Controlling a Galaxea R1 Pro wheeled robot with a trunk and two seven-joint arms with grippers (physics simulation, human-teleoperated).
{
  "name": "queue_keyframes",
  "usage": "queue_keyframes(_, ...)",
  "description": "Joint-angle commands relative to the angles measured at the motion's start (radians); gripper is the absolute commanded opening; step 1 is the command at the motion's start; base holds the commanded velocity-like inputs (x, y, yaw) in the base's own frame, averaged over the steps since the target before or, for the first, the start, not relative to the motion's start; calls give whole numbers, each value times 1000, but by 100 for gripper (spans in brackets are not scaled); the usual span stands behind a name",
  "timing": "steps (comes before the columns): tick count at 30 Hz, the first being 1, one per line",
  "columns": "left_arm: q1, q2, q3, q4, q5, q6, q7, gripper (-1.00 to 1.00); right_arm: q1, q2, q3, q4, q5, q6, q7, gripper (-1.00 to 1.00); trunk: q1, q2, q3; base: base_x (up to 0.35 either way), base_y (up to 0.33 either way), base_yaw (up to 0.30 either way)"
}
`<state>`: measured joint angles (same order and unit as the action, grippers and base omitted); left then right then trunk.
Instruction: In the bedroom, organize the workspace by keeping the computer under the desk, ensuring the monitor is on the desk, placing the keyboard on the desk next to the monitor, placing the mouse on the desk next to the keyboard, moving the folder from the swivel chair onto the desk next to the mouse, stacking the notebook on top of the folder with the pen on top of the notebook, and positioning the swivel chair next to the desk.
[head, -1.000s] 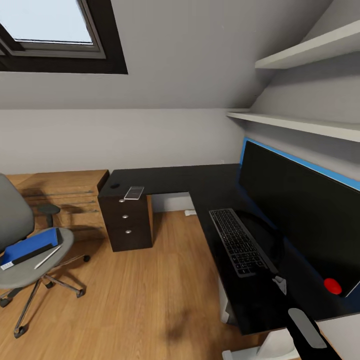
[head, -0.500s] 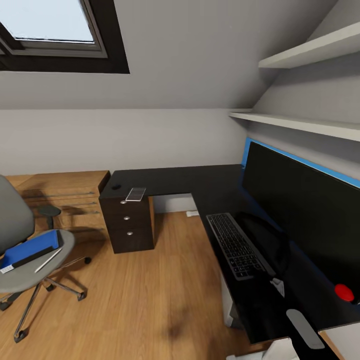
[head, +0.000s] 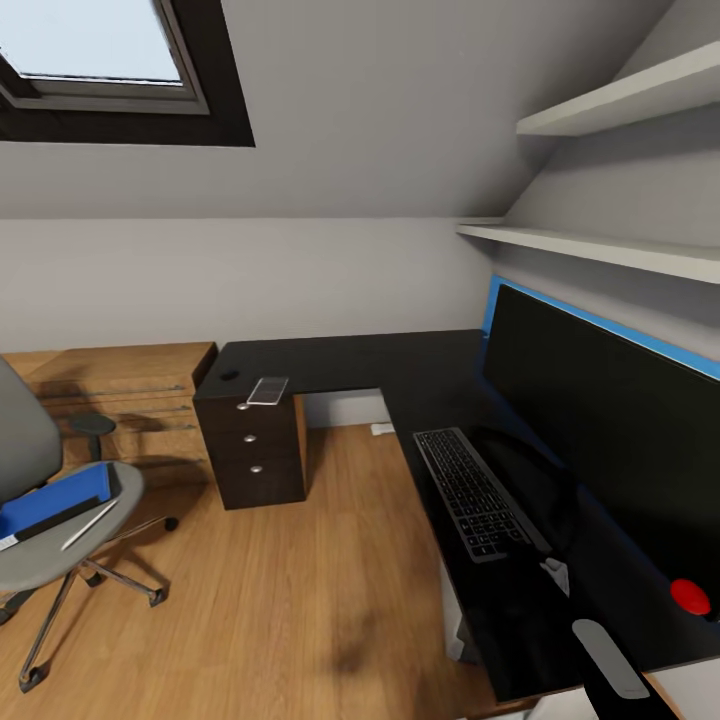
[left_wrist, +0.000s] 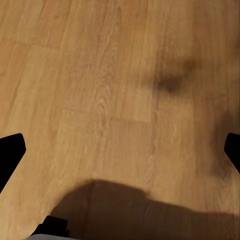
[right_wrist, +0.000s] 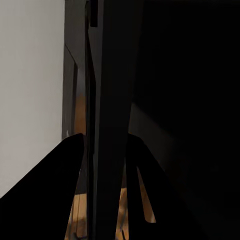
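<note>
Monitor (head: 610, 440) sits on table (head: 330, 358), keyboard is held over it. Folder (head: 55, 497), pen (head: 90, 525) await pickup on swivel chair (head: 50, 520). Left pincer (left_wrist: 120, 150) open, empty (over floor); right pincer: holding keyboard.

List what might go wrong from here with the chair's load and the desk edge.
The folder and pen lie loose on the swivel chair seat; nudging the chair may slide them off. The right arm hangs close to the desk edge with the keyboard and might bump it.
</note>
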<state>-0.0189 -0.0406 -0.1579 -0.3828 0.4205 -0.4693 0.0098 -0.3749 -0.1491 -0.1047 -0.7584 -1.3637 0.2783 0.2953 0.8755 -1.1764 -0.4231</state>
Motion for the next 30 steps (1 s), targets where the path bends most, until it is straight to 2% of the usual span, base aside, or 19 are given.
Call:
queue_keyframes(1,-1,1,-8,1,11,-5,2,100,-1,0,-3,0,-9,8,3,-100,0,-1,-1,3,-29,0)
queue_keyframes(9,0,2,-7,1,11,-5,1,100,-1,0,-3,1,-9,8,2,-100,0,-1,-1,1,-122,0)
queue_keyframes(22,0,2,-6,1,12,-5,1,100,-1,0,-2,1,-9,8,1,-100,0,-1,-1,0,-8,0)
queue_keyframes(30,-1,2,-7,1,11,-5,1,100,-1,0,-3,1,-9,8,1,-100,0,-1,-1,99,0,0)
